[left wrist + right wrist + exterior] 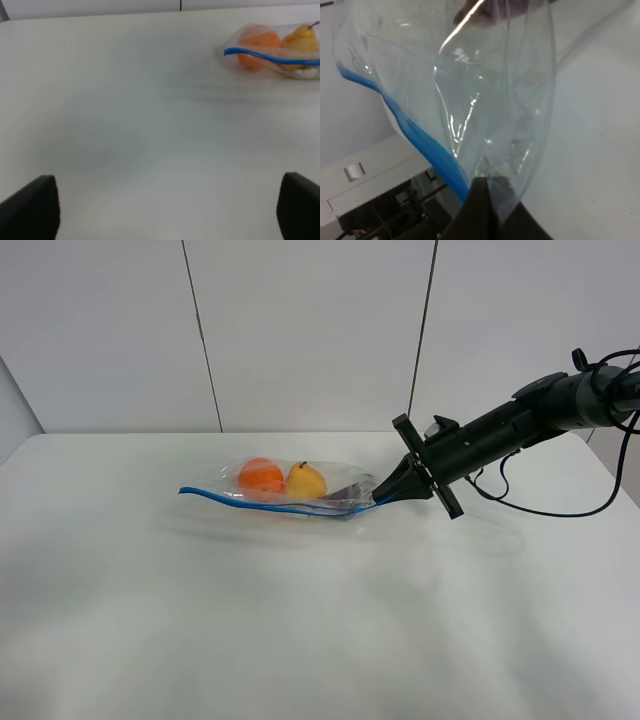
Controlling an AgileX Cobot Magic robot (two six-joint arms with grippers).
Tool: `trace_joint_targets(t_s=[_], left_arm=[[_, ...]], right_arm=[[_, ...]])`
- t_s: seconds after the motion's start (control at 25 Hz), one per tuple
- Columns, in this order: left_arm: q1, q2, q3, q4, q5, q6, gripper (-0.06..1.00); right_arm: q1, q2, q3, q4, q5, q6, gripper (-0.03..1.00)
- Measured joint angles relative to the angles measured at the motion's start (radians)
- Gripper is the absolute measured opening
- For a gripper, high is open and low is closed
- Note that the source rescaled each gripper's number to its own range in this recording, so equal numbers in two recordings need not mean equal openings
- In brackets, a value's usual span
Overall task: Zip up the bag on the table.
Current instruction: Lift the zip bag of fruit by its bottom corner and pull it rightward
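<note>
The clear bag (300, 487) lies on the white table (300, 620) near the middle back, with an orange (261, 476) and a yellow pear (306, 480) inside. Its blue zipper strip (260, 504) runs along the front edge. My right gripper (385, 496) is shut on the bag's right end, at the zipper's end; in the right wrist view the fingers (485, 210) pinch the plastic beside the blue strip (420, 140). My left gripper is out of the high view; its open fingers (30, 212) hover over bare table, far from the bag (275, 50).
Grey wall panels (300, 330) stand behind the table's back edge. A black cable (560, 508) hangs from the right arm over the table's right side.
</note>
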Motion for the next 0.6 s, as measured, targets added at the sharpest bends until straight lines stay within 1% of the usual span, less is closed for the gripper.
trace_joint_targets(t_s=[0.6], left_arm=[[0.000,0.000,0.000,-0.001,0.000,0.000,1.00]], right_arm=[[0.000,0.000,0.000,0.054,0.000,-0.034,0.00]])
